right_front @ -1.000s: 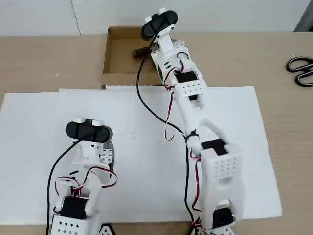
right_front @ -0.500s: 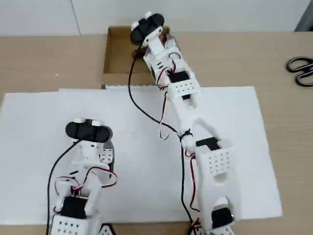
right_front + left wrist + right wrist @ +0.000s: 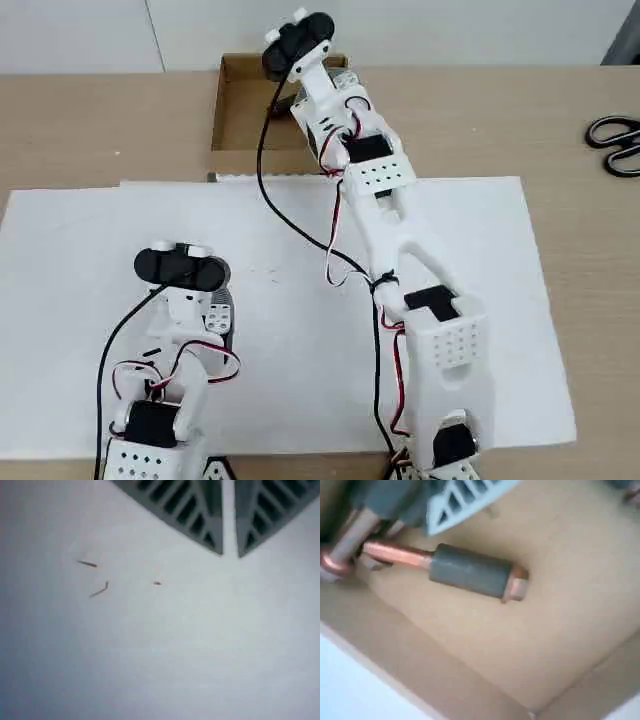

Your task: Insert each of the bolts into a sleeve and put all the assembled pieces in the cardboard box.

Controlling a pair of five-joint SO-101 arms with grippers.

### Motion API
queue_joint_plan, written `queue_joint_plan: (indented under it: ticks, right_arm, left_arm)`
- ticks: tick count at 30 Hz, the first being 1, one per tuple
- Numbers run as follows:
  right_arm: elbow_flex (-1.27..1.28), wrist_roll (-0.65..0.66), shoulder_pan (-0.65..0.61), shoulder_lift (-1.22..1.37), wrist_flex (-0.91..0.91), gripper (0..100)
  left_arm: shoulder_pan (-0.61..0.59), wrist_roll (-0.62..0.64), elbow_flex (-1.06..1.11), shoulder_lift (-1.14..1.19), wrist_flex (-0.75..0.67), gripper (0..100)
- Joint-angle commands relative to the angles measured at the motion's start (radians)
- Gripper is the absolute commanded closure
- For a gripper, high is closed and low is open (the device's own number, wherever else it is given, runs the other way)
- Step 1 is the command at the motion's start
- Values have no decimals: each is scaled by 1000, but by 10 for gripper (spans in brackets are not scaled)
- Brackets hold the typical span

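Note:
The cardboard box (image 3: 237,112) stands at the table's far edge, and my right gripper (image 3: 292,96) hangs over its right part on an outstretched arm. In the right wrist view a copper bolt in a dark grey sleeve (image 3: 470,571) lies low over the box floor (image 3: 555,630), its shank end reaching under my right gripper (image 3: 422,522). Whether it is held is unclear. A second copper piece (image 3: 340,547) sits beside that end. My left gripper (image 3: 231,554) is shut with nothing in it, just above the white paper (image 3: 160,650) at the near left (image 3: 215,300).
A large white paper sheet (image 3: 280,340) covers the middle of the wooden table (image 3: 90,130). Black scissors (image 3: 615,143) lie at the far right edge. A thin ruler-like strip (image 3: 250,176) lies along the paper's far edge, in front of the box.
My right arm has swung left over the box, carrying its gripper deeper toward the box's far side. The left arm has stayed still.

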Motion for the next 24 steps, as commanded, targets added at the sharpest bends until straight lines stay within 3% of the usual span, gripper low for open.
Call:
queue_joint_plan:
  ticks: [1, 6, 15, 24]
  right_arm:
    - [-51, 3, 1, -105, 33, 998]
    - [-51, -3, 4, -165, 166, 997]
    - [-51, -152, 38, -360, 432, 997]
    - [-51, -247, 110, -489, 621, 997]
  left_arm:
    - [-8, -2, -4, -9, -23, 994]
    - [-8, -2, -4, -9, -23, 994]
    - [-12, 0, -4, -11, -26, 994]
    - [-189, -2, 12, -11, -57, 994]
